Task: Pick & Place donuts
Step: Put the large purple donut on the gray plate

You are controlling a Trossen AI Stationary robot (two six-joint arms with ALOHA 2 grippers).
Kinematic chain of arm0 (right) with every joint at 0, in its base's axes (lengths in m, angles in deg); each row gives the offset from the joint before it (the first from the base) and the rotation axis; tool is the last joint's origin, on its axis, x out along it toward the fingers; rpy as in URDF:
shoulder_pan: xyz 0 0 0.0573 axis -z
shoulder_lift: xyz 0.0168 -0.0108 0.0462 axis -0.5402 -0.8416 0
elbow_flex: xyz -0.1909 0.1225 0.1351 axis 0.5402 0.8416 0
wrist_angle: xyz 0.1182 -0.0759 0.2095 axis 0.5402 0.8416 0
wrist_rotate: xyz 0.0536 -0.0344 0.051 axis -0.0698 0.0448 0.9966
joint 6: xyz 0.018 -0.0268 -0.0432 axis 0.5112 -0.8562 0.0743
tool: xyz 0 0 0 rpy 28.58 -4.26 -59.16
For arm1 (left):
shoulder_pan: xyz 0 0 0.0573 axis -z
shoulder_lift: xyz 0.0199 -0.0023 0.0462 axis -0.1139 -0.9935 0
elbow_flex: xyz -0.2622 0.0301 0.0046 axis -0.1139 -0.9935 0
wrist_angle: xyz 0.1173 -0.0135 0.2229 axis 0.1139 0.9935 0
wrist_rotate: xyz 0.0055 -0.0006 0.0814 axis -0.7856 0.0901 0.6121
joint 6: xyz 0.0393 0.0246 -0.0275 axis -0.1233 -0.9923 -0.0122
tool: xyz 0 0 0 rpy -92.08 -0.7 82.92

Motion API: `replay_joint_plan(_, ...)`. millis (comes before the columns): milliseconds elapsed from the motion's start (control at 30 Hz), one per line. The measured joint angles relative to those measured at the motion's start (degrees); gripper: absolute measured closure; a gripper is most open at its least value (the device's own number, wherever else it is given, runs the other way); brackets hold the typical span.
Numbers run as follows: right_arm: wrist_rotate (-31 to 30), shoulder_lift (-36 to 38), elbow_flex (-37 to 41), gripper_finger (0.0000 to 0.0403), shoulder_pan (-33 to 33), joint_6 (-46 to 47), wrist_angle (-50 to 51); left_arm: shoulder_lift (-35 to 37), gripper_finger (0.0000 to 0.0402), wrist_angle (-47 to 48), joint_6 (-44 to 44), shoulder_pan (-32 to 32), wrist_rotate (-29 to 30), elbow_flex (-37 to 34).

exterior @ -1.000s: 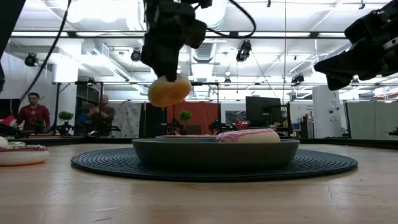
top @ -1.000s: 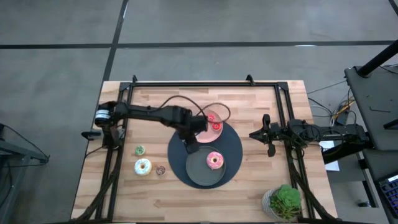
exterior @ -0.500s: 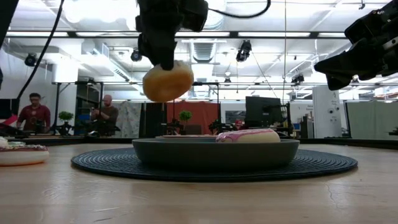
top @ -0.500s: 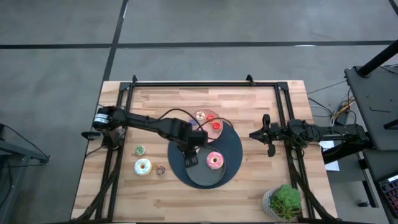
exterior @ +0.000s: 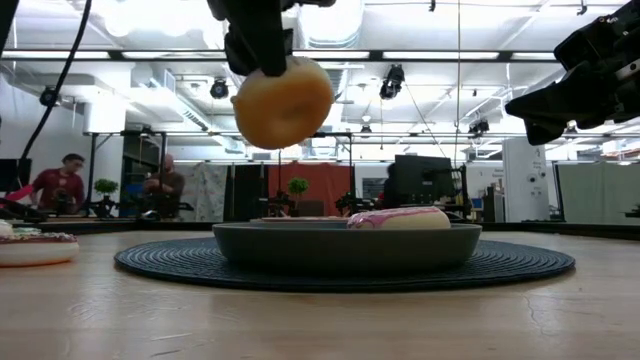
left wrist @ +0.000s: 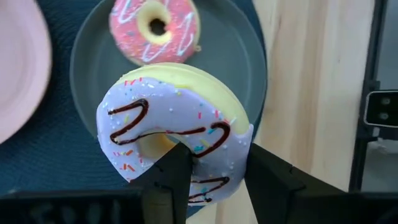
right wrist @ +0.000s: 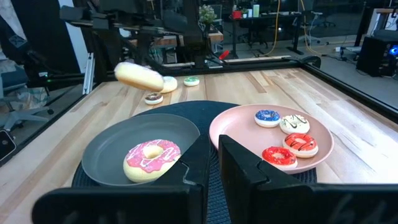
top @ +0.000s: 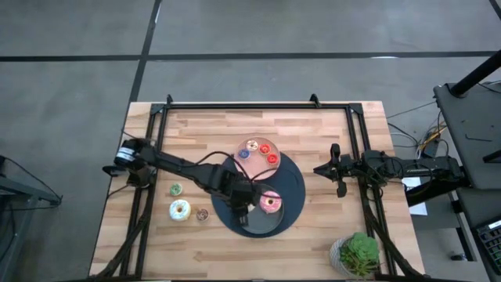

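Your left gripper (left wrist: 208, 180) has carried the lilac donut (left wrist: 176, 135) down in the high view over the last second, off the edge of the pink plate (top: 256, 142) and over the dark grey plate (top: 252, 221) — in the low view the ring now hangs higher in frame and larger than it did, well clear of the plate rim. That puts you in the carry-to-drop stage: the fingers pinch the donut by its near edge, one finger through or beside the hole, and a release from here would, I judge, land it beside the pink donut (top: 270, 202) already lying in the grey plate. The lilac piece is a glossy moulded ring, pale yellow underneath with lilac frosting, dark brown squiggles and tiny sprinkles; it looks rigid and smooth, so it may bounce or roll on the hard plate. The pink donut has white drizzle lines and the same pale base. The grey plate is a shallow matt dish sitting on a round ribbed dark mat (top: 293, 180). The pink plate, at centre of the high view, holds four tiny donuts — two red, one blue and one white. At lower left of that view a white sprinkled donut (top: 179, 209), a green one (top: 175, 189) and a small brownish one wait on the bare wooden table (top: 196, 129). Your right gripper (right wrist: 211, 152) waits at the right side of the table, fingers pressed nearly together, empty.
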Motion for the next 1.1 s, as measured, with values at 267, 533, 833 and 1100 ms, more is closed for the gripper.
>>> replay_joint_plan(267,-0.04,-0.04,0.00,0.0374,0.01,0.01,-0.04,-3.14,0.0289,-3.49,0.00,0.90,-2.02,-0.07)
replay_joint_plan(533,-0.02,-0.10,0.00,0.0374,0.01,0.01,-0.01,-7.80,0.0289,-4.72,0.32,1.44,-4.42,4.91)
replay_joint_plan(833,-0.01,-0.31,0.00,0.0374,-0.01,0.00,-0.04,-13.00,0.0289,-4.78,0.25,1.57,-8.04,11.67)
replay_joint_plan(1100,0.04,-0.33,0.00,0.0374,-0.01,-0.01,0.02,-15.12,0.0289,-3.70,1.20,1.59,-8.30,11.63)
